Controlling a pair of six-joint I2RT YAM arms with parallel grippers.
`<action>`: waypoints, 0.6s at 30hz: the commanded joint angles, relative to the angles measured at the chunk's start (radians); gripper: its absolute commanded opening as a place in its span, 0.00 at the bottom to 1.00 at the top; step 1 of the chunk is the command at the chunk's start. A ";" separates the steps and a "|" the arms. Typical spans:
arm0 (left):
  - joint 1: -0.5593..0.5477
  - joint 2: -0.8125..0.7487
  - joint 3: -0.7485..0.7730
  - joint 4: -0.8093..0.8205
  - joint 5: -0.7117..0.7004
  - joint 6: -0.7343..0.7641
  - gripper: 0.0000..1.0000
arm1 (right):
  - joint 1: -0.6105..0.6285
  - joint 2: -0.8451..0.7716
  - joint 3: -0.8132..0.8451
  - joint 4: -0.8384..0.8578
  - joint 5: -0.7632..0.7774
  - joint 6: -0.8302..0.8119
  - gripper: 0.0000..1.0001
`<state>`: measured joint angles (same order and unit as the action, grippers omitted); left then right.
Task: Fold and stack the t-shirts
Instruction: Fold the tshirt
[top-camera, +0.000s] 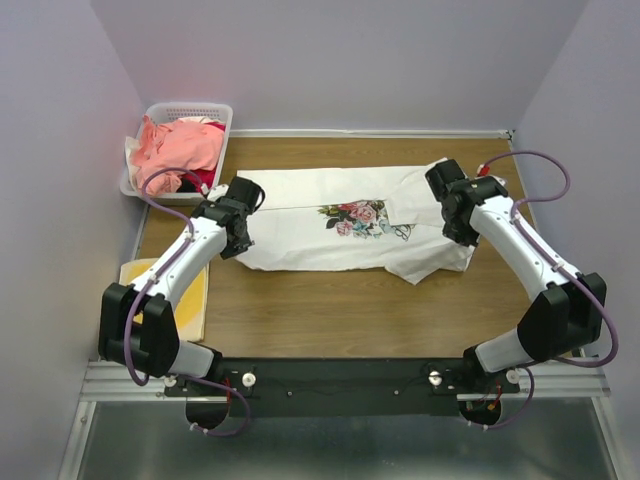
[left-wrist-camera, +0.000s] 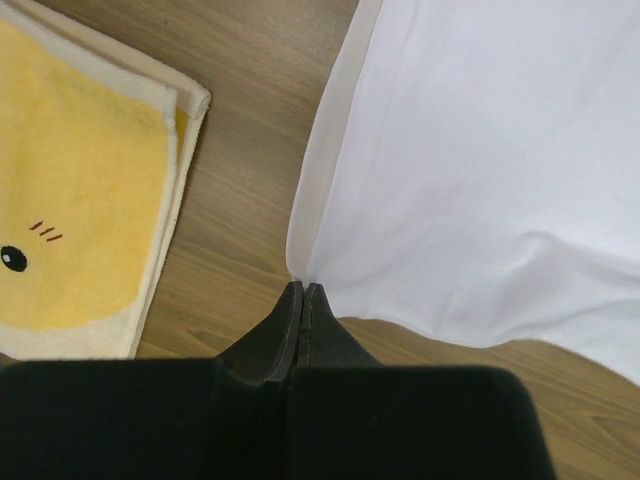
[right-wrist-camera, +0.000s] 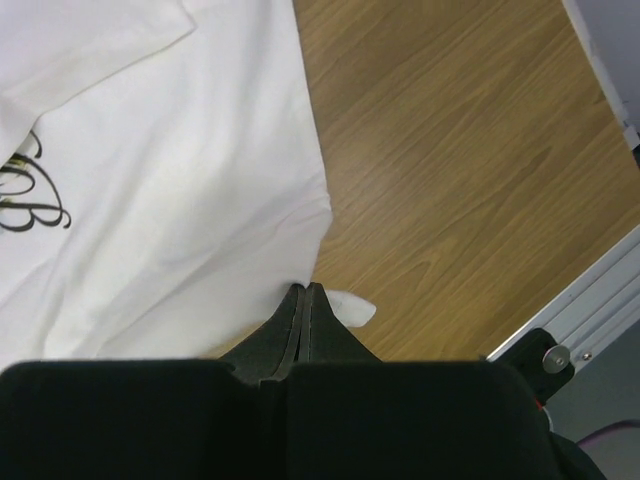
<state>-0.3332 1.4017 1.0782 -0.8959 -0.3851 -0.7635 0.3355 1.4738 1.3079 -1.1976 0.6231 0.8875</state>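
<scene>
We are losing both claws' tips in the top view, where the wrist housings are covering them; only the wrist cameras are showing them. The left claw (left-wrist-camera: 302, 295) is clenching on a left-hand corner of the white t-shirt (top-camera: 310, 240), with the hem running straight into the closed tips; the right claw (right-wrist-camera: 303, 295) is clenching on the shirt's right edge, with a small white flap poking out beside its tips.

The shirt is lying spread across the middle of the wooden table (top-camera: 350, 320), partly folded over itself; the floral print (top-camera: 357, 217) is facing up near the centre. The dark script lettering (right-wrist-camera: 28, 195) is being cut off by the frame edge and a fold, so we are making out only curling strokes, no word.

At the far left corner a white lattice basket (top-camera: 190, 107) is holding the salmon-pink t-shirts (top-camera: 180, 145) in a heap; a red t-shirt (top-camera: 207, 180) is peeking out beneath, mostly buried, and their number is escaping us. A folded yellow cloth (left-wrist-camera: 70, 190) with a cartoon face — a black dot and three red dashes — is lying left of the white shirt, apart from it; the left arm is partly hiding it from above. Purple cables (top-camera: 545, 165) are looping over both arms.
</scene>
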 joint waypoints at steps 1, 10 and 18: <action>0.020 -0.001 0.055 -0.017 -0.075 -0.063 0.00 | -0.050 -0.007 0.051 0.022 0.081 -0.033 0.01; 0.052 0.033 0.068 0.008 -0.081 -0.053 0.00 | -0.136 0.019 0.116 0.090 0.089 -0.113 0.01; 0.094 0.144 0.152 0.081 -0.080 -0.014 0.00 | -0.184 0.092 0.128 0.194 0.047 -0.151 0.01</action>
<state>-0.2615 1.4769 1.1507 -0.8761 -0.4191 -0.7929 0.1761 1.5185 1.4071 -1.0824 0.6628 0.7654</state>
